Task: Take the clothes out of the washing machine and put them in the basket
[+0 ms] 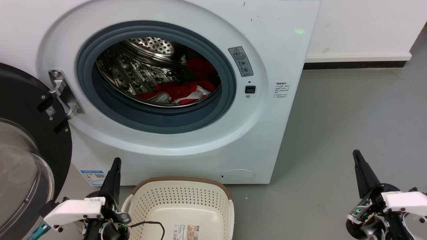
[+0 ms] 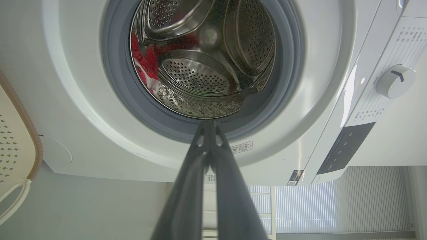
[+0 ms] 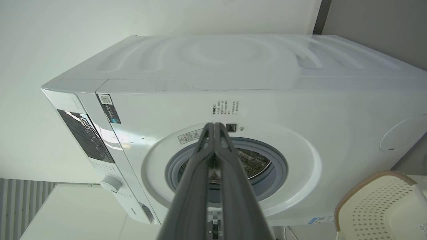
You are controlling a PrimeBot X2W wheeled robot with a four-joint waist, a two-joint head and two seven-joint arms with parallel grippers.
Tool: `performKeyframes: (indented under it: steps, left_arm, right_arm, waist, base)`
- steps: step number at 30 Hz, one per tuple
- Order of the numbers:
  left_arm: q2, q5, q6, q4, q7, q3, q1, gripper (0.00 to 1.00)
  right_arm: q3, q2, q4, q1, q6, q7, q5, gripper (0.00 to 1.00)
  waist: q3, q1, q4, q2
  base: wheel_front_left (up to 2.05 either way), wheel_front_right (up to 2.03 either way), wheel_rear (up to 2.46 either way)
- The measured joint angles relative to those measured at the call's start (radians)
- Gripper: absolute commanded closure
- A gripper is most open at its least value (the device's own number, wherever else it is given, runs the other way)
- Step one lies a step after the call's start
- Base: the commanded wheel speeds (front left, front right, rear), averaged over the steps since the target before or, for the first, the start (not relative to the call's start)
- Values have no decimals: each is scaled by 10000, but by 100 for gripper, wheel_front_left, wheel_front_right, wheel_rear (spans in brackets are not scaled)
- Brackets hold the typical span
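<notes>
Clothes (image 1: 181, 90) are being seen bunched, red with white trim, low in the drum (image 1: 140, 66) of the washing machine (image 1: 277, 140), toward the right of its opening; the basket (image 1: 181, 180) is being shown on the floor just in front of the machine, below that opening, with no garment in it; the door (image 1: 23, 110) is being shown swung open at the machine's left. Both tools are being held short of the machine: the left gripper (image 1: 116, 161) beside the basket, the right gripper (image 1: 356, 154) off the machine's right corner, each with fingers pressed together on nothing. Fingers are best being parted before the grey ring (image 1: 156, 120) is crossed; the near white-trimmed fold is being judged the easiest grasp.
</notes>
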Motion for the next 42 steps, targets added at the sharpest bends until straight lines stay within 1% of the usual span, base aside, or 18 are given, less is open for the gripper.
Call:
performKeyframes:
  steps: [31,32,36,42]
  left_arm:
    - [-2,2,0,0,2,4,-1,100]
    - [-2,2,0,0,2,4,-1,0]
    - [-35,-2,15,282,-31,-82,253,0]
    - [-35,94,13,251,-351,-368,221,0]
  right_arm:
    - [-2,2,0,0,-2,0,0,100]
    - [-2,2,0,0,0,0,0,0]
    - [23,15,247,250,-2,-33,0,0]
    - [144,21,102,307,-2,-343,-173,0]
  waist:
    - [0,0,0,1]
    - [0,-1,0,1]
    - [-1,0,-2,0]
    - [-7,0,-9,0]
  base:
    - [0,0,0]
    - [0,0,0]
    - [0,0,0]
    - [0,0,0]
